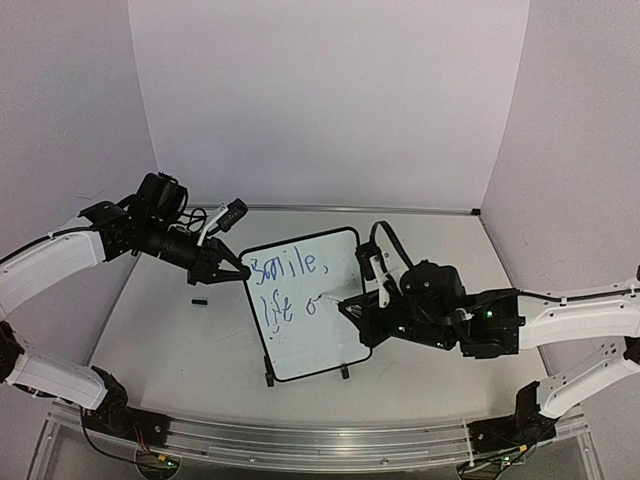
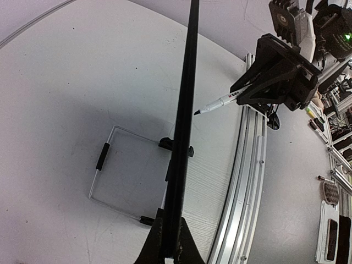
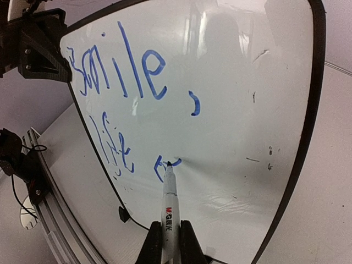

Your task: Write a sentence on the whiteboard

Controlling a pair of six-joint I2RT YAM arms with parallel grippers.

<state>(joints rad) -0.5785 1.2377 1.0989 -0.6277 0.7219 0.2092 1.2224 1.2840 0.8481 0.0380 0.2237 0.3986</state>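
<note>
- Whiteboard (image 1: pixel 310 345), black-framed, is stood on worktop (image 1: pixel 170 340), edge pinched by left end effector (image 1: pixel 243 272).
- Blue sentence (image 3: pixel 127 60), "Smile, life o", is written in two lines.
- Marker (image 3: pixel 168 203) is pinched by right end effector (image 3: pixel 169 243).

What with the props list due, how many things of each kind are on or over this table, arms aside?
whiteboard: 1
marker: 1
small black piece: 1
Total: 3
</note>
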